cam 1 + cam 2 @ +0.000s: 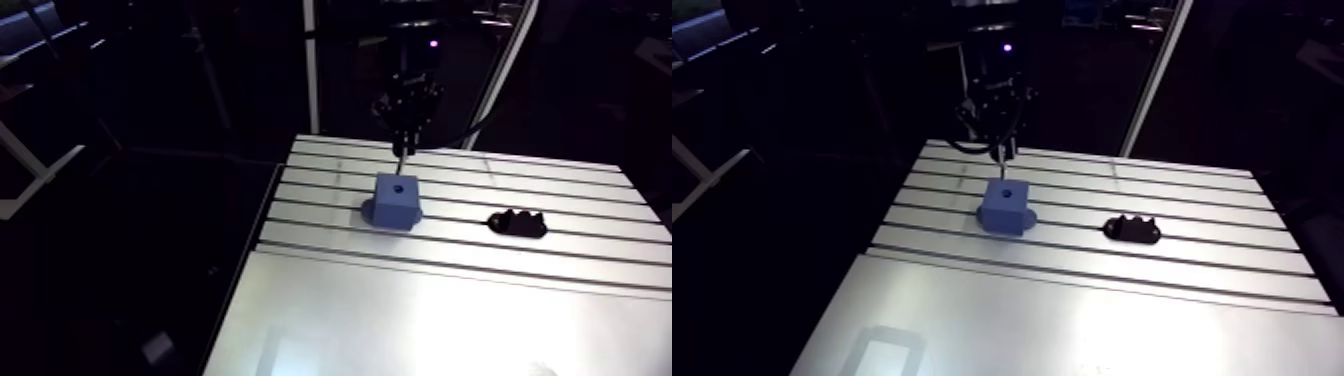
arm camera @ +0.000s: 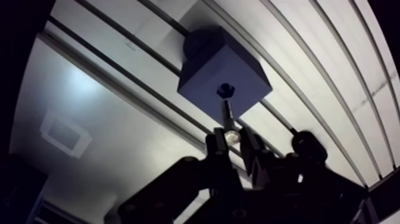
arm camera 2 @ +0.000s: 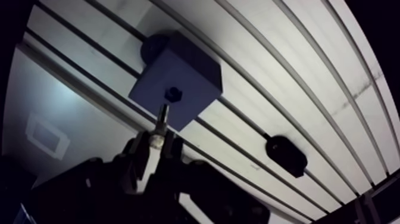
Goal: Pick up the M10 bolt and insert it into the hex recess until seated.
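While the bolt is gripped, step in hand: alignment over the recess; pick-up looks complete and insertion has not begun.
Tool: the tool [image 2: 232,140] pinches the M10 bolt [image 2: 228,116] near its head, shank pointing down at the block.
Bolt position: tip just short of the hex recess [image 2: 225,90], not entered.
Next move: centre the shank on the opening, hold it plumb, descend slowly until seated, then let go.
Block: blue block [image 1: 397,198], matte, cube-shaped with a rounded foot, probably plastic; on the far half of the desk [image 1: 450,300].
Bolt finish: bright metal, slender, cylindrical.
Desk surface: slotted aluminium, smooth, reflective.
Other item: black part [image 1: 517,222], low and lumpy, between the block and the right edge.
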Controlling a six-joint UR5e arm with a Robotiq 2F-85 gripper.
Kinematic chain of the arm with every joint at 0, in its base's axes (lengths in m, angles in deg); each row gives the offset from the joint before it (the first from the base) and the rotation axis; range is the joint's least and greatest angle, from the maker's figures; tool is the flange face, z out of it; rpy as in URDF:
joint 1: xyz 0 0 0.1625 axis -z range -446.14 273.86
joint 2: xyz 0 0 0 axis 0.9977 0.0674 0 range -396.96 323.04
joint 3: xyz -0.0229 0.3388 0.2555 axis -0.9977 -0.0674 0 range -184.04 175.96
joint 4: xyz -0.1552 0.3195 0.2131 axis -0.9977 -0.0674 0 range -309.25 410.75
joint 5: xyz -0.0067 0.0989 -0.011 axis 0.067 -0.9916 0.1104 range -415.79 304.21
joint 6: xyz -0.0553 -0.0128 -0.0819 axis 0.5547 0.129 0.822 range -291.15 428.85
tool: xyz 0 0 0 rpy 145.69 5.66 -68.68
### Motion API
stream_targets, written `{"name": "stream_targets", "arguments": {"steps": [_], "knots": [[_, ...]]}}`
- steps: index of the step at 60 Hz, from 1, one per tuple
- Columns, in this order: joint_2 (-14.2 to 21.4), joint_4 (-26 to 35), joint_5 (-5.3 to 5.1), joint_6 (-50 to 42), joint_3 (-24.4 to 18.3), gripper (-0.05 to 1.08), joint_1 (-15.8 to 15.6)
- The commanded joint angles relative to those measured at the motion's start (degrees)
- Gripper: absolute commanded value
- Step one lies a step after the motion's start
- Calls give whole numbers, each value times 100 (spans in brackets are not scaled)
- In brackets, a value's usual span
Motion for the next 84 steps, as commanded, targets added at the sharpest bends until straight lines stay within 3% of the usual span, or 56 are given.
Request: {"name": "stream_targets", "arguments": {"steps": [1,11,18,84], "knots": [[4,183,16,-20,15,106,0],[-13,176,42,-21,31,106,0],[-22,133,130,-30,58,106,0],[-207,-168,123,-30,33,106,1]]}}
